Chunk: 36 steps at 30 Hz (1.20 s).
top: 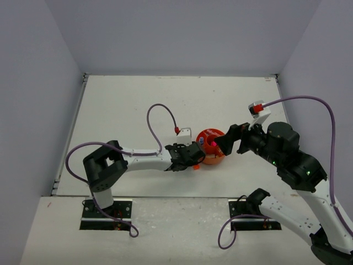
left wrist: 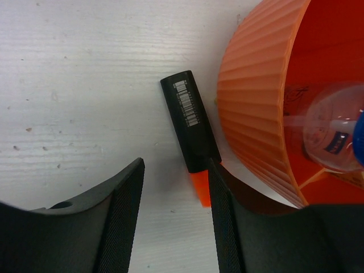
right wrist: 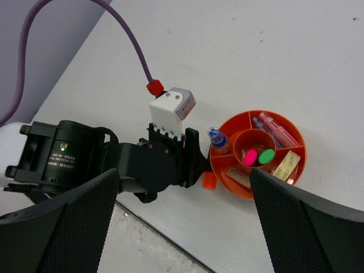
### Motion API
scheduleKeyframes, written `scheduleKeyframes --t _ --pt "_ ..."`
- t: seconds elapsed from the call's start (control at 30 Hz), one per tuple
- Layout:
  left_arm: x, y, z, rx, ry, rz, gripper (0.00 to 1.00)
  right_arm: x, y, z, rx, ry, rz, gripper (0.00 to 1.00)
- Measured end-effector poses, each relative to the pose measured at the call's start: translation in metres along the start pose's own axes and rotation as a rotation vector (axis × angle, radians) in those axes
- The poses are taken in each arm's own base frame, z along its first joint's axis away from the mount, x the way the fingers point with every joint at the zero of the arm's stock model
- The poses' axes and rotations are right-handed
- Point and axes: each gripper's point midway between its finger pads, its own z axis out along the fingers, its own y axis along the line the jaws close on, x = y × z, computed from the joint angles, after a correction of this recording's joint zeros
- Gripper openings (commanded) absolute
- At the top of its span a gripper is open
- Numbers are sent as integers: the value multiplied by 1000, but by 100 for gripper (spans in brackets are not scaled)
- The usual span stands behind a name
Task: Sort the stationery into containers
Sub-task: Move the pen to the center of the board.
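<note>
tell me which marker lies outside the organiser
The black marker with the orange cap, flat on the table beside the organiser; the pink-capped marker and green-capped marker stand in its central cup.

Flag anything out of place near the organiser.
One black marker with an orange cap lies on the table beside the outer wall of the orange organiser, while the other stationery sits inside.

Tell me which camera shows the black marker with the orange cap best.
Left wrist: the black marker lies almost whole on the table beside the orange organiser, barcode up. Right wrist shows only its orange cap under the left gripper; top external, barely an orange speck.
</note>
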Motion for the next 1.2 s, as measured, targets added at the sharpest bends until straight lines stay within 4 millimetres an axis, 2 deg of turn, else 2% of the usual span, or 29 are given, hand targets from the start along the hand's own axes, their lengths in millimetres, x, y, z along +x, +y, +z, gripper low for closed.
scheduleKeyframes --t 0.4,0.63,0.8,1.2 --pt "13 -5 15 26 14 -15 48 2 -1 1 1 7 0 99" --pt "9 -10 21 5 0 -22 46 2 0 -1 -5 1 0 99" --pt "8 -1 21 -41 -15 -29 32 1 2 -3 -13 -2 -1 99" --pt "3 23 20 -107 -46 -23 31 1 7 -9 -42 -10 -1 99"
